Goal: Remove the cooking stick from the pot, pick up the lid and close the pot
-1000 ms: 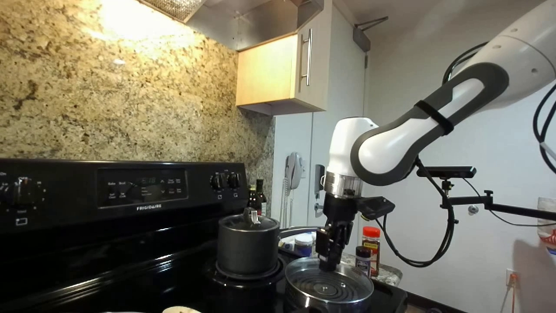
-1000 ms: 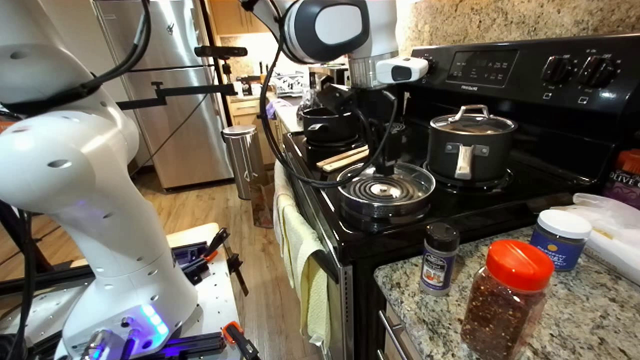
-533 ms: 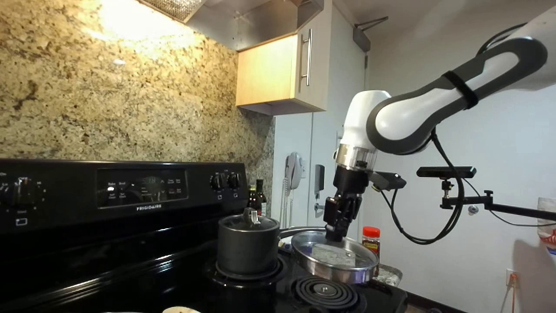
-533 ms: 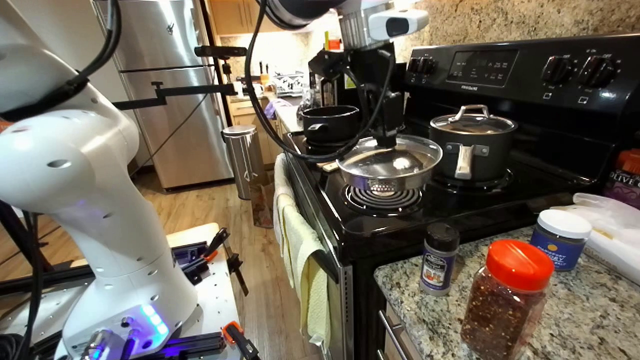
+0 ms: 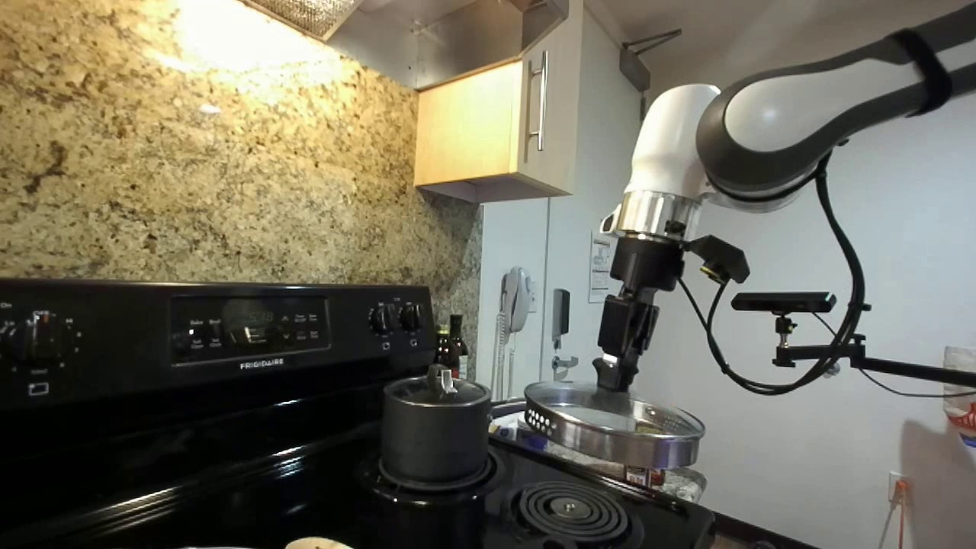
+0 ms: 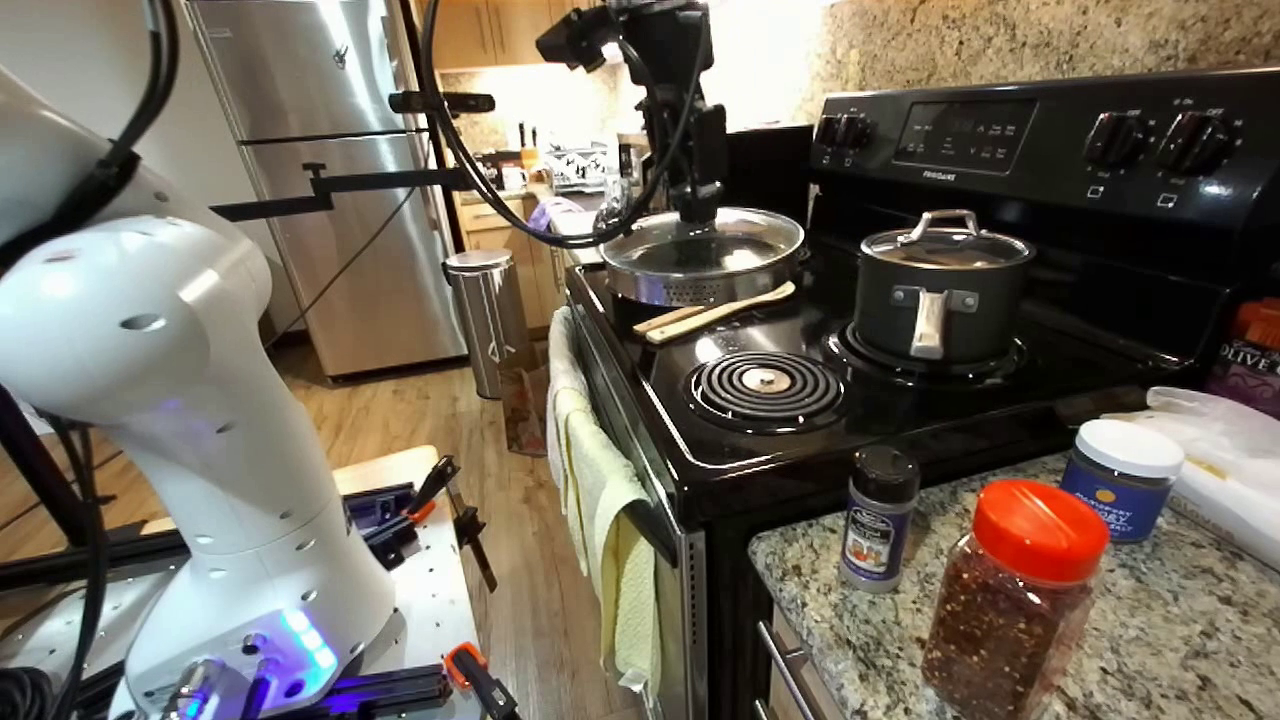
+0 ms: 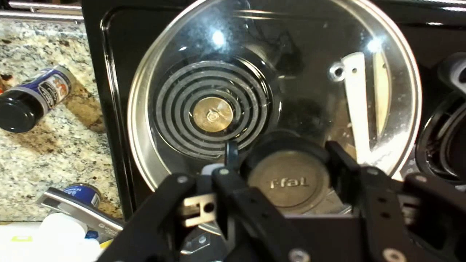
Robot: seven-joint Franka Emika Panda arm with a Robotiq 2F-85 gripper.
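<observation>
The lid (image 5: 614, 442), clear glass with a deep metal rim, hangs in the air from my gripper (image 5: 616, 377), slightly tilted. In the wrist view my gripper (image 7: 285, 156) is shut around its round knob (image 7: 289, 182). In an exterior view the lid (image 6: 700, 288) is above the far front part of the stove and hides nearly all of the dark pot. The pot's handle (image 7: 458, 71) shows at the right edge of the wrist view. Two pale wooden sticks, one nearer (image 6: 720, 313) and one behind (image 6: 668, 320), lie on the stove; I cannot tell which is the cooking stick.
A covered dark saucepan (image 6: 945, 300) stands on a rear burner; its handle points to the counter. A coil burner (image 6: 766, 388) is bare in front. Spice jars, one red-capped (image 6: 1015, 600), stand on the counter (image 6: 800, 570). A towel (image 6: 610, 520) hangs on the oven.
My gripper has lifted the lid off the front coil burner and carried it up and across the stove toward the far pot. The burner has come into view.
</observation>
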